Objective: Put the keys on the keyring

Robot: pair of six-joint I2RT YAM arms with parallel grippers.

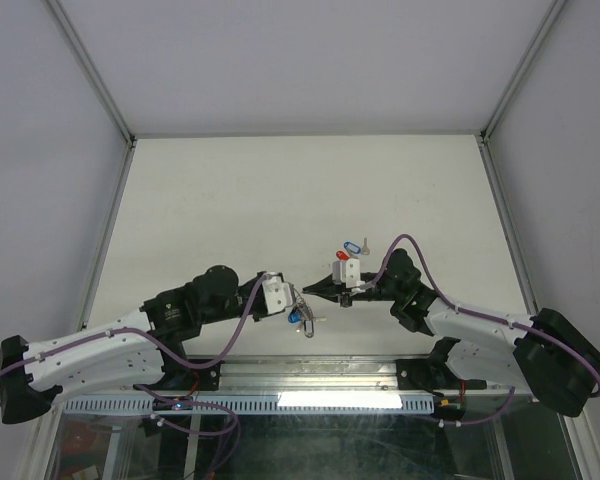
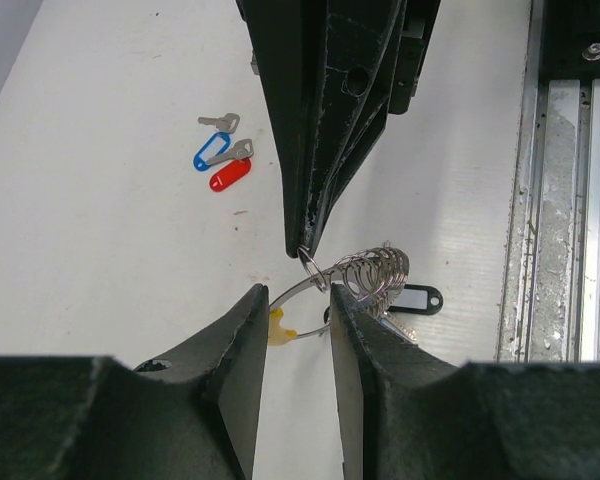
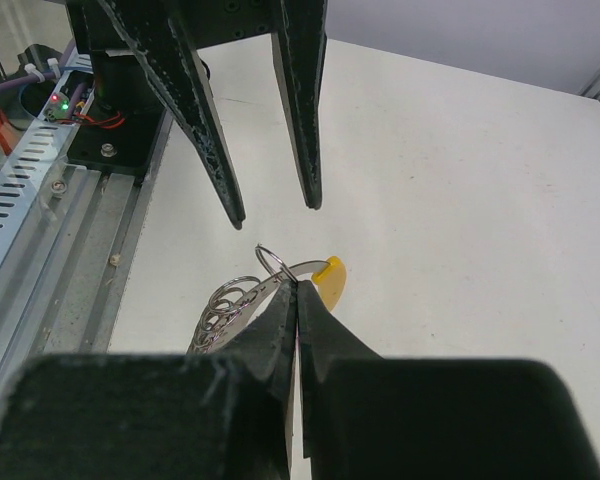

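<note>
Right gripper clamped shut on keyring, pinching a small ring looped on the wire just beside the yellow arc. Left gripper has its jaws apart, one on each side of the ring wire. From the right wrist its tips sit just short of the ring, so no grip there. The two grippers meet tip to tip over the table, close to the near edge and about mid-width. Keyring is held up between them. A bunch of small rings is strung on the wire on the side away from the arc, with a black tag just beside the bunch. Can't tell if that tag hangs free or touches the table. Loose keys lie flat on the table further from the near edge and a bit right of centre, well apart from the ring. Blue tag and red tag lie side by side, with one bare key just beyond them.
</note>
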